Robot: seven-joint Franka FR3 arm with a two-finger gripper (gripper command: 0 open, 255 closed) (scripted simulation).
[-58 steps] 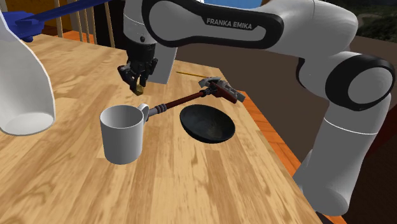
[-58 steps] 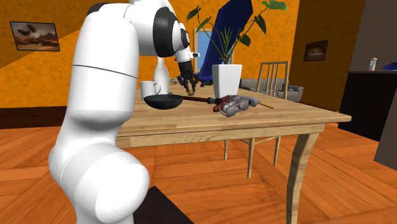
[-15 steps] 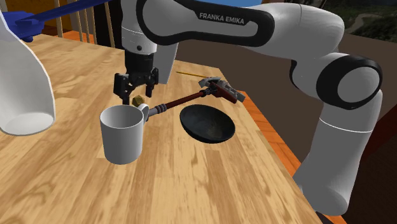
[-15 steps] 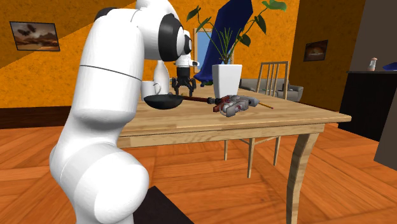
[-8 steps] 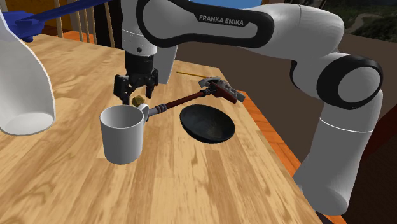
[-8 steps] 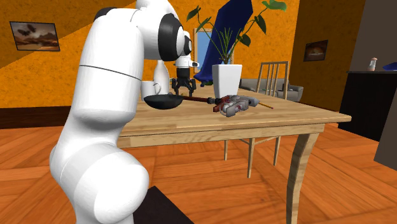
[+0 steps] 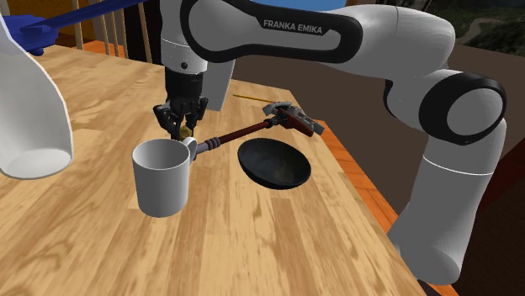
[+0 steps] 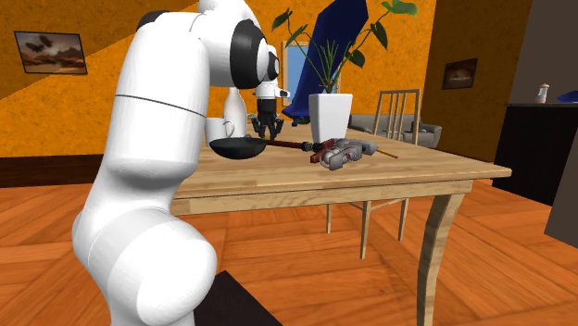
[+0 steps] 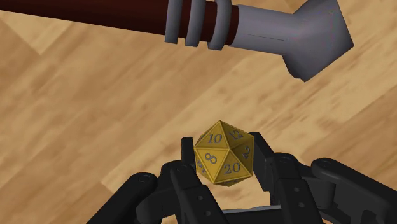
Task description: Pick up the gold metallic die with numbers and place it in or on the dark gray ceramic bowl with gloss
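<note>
Wooden table (image 7: 252, 244) is taken in from the shoulder view, with the dark glossy bowl (image 7: 274, 164) lying near the white mug (image 7: 162, 177). Just behind the mug the gripper (image 7: 180, 130) is clenched; in the wrist view the numbered gold die (image 9: 224, 153) is shown clasped between its fingers (image 9: 283, 181).

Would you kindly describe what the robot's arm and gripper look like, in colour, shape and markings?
The arm is built of rounded, glossy white links with dark joints. A black band along its upper link bears the white lettering FRANKA EMIKA. The gripper is all black, with two blocky fingers.
</note>
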